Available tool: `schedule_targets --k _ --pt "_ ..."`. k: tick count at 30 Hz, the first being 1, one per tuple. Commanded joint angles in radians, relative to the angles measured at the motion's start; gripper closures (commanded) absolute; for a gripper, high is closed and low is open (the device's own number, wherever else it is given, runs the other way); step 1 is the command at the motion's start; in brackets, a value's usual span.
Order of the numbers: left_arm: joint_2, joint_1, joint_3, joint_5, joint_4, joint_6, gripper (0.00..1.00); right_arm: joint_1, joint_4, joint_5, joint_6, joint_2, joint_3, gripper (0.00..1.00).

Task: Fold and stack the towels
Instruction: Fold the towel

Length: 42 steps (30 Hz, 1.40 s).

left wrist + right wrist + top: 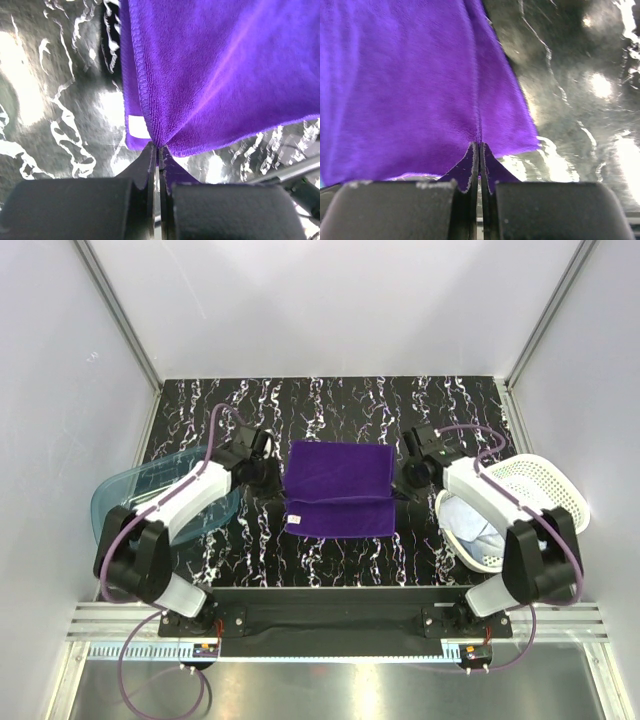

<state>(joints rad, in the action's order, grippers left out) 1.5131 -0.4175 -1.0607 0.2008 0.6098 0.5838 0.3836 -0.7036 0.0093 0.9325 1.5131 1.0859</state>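
Risks first, left to right. The tub (128, 496) sits at 9 o'clock of the table (330, 400), close beside my left arm. A wide outward swing on that side could knock it.

The left gripper (159, 150) is clamped on the purple towel (338, 485) at its 9 o'clock edge. The wrist view shows only a thin lip of hem between the closed fingers. I judge that bite shallow, and a sharp pull could draw the cloth out.

The right gripper (479, 147) is clamped the same way on the 3 o'clock edge, again with little cloth in the fingers. If one side slips or the two arms travel unevenly, the fold will land skewed or bunched. The basket (548, 490) at 3 o'clock, with a pale blue towel (470, 525) in it, lies close to the right arm and could be nudged.

Condition of the towel: it lies at the middle of the table, between the two grippers. It is deep purple, plush, with a stitched hem. A crease runs across it from 9 to 3 o'clock, leaving a narrower band toward 6 o'clock. A small white tag (137, 127) shows near the left pinch. The cloth fans out in soft ridges from both pinch points. I cannot tell how many layers each gripper holds.
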Motion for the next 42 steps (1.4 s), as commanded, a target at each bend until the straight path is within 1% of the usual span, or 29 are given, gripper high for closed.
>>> schedule_targets --k 1,3,4,7,11,17,19,20,21,22,23,24,25,26,28,29,30,31,33,34,35,36,37,38,39,40,41,42 --pt "-0.093 -0.015 0.109 0.052 -0.022 0.036 1.0 0.009 0.01 -0.008 -0.083 -0.093 -0.148 1.0" --pt "-0.105 -0.017 0.201 0.063 -0.088 0.047 1.0 0.009 0.061 -0.008 -0.104 -0.099 -0.204 1.0" --pt "-0.1 -0.015 0.221 0.074 -0.108 0.048 1.0 0.008 0.075 -0.038 -0.11 -0.097 -0.245 1.0" --pt "-0.09 -0.03 0.28 0.104 -0.172 0.054 1.0 0.009 0.113 -0.023 -0.127 -0.102 -0.297 1.0" --pt "-0.085 -0.058 0.292 0.091 -0.179 0.053 1.0 0.009 0.138 -0.017 -0.156 -0.113 -0.327 1.0" --pt "-0.082 -0.06 0.303 0.043 -0.16 0.045 1.0 0.009 0.176 -0.051 -0.178 -0.133 -0.351 1.0" --pt "-0.079 -0.061 0.301 0.032 -0.151 0.045 0.95 0.009 0.182 -0.054 -0.176 -0.136 -0.363 0.96" --pt "-0.079 -0.063 0.3 0.023 -0.139 0.042 0.92 0.009 0.182 -0.052 -0.179 -0.137 -0.366 0.92" --pt "-0.082 -0.064 0.295 0.014 -0.13 0.04 0.83 0.009 0.182 -0.052 -0.181 -0.14 -0.368 0.89" --pt "-0.085 -0.064 0.291 0.008 -0.122 0.039 0.77 0.009 0.179 -0.048 -0.182 -0.143 -0.371 0.88" --pt "-0.093 -0.066 0.286 -0.007 -0.099 0.034 0.72 0.009 0.167 -0.045 -0.182 -0.154 -0.37 0.83" --pt "-0.099 -0.066 0.266 -0.014 -0.088 0.031 0.63 0.009 0.158 -0.034 -0.182 -0.162 -0.368 0.82" --pt "-0.105 -0.066 0.254 -0.017 -0.076 0.027 0.6 0.009 0.145 -0.026 -0.182 -0.169 -0.359 0.8" --pt "-0.119 -0.064 0.243 -0.021 -0.047 0.019 0.57 0.009 0.115 -0.019 -0.181 -0.185 -0.351 0.75" --pt "-0.137 -0.066 0.191 -0.026 -0.024 0.01 0.5 0.009 0.084 -0.017 -0.202 -0.201 -0.321 0.7" --pt "-0.139 -0.063 0.167 -0.032 -0.009 -0.005 0.48 0.009 0.081 -0.017 -0.213 -0.212 -0.307 0.67" --pt "-0.136 -0.06 0.145 -0.037 -0.004 -0.016 0.47 0.008 0.082 -0.015 -0.225 -0.231 -0.284 0.63" --pt "-0.117 -0.052 0.089 -0.041 -0.001 -0.025 0.45 0.008 0.099 -0.017 -0.25 -0.235 -0.271 0.61" --pt "-0.085 -0.038 0.03 -0.041 0.002 -0.067 0.44 0.008 0.139 -0.023 -0.297 -0.226 -0.224 0.59" --pt "-0.039 -0.02 -0.038 -0.04 -0.001 -0.082 0.44 0.006 0.183 -0.032 -0.352 -0.212 -0.201 0.58" --pt "-0.013 -0.009 -0.073 -0.028 -0.014 -0.119 0.45 0.005 0.199 -0.04 -0.378 -0.167 -0.176 0.57" --pt "0.017 0.002 -0.118 -0.026 -0.013 -0.134 0.45 0.0 0.214 -0.067 -0.408 -0.137 -0.111 0.58" --pt "0.088 0.02 -0.164 -0.027 -0.004 -0.151 0.46 -0.011 0.233 -0.084 -0.464 -0.104 -0.074 0.58" --pt "0.125 0.028 -0.261 -0.031 0.014 -0.188 0.46 -0.018 0.236 -0.1 -0.49 -0.034 -0.034 0.59" --pt "0.157 0.032 -0.3 -0.035 0.018 -0.208 0.46 -0.028 0.237 -0.141 -0.515 0.005 0.045 0.59" --pt "0.22 0.046 -0.336 -0.04 0.033 -0.223 0.46 -0.052 0.228 -0.156 -0.556 0.042 0.086 0.61" --pt "0.252 0.052 -0.419 -0.035 0.044 -0.251 0.47 -0.066 0.222 -0.175 -0.575 0.111 0.124 0.62" --pt "0.283 0.06 -0.451 -0.031 0.053 -0.263 0.47 -0.081 0.22 -0.228 -0.593 0.145 0.191 0.64"
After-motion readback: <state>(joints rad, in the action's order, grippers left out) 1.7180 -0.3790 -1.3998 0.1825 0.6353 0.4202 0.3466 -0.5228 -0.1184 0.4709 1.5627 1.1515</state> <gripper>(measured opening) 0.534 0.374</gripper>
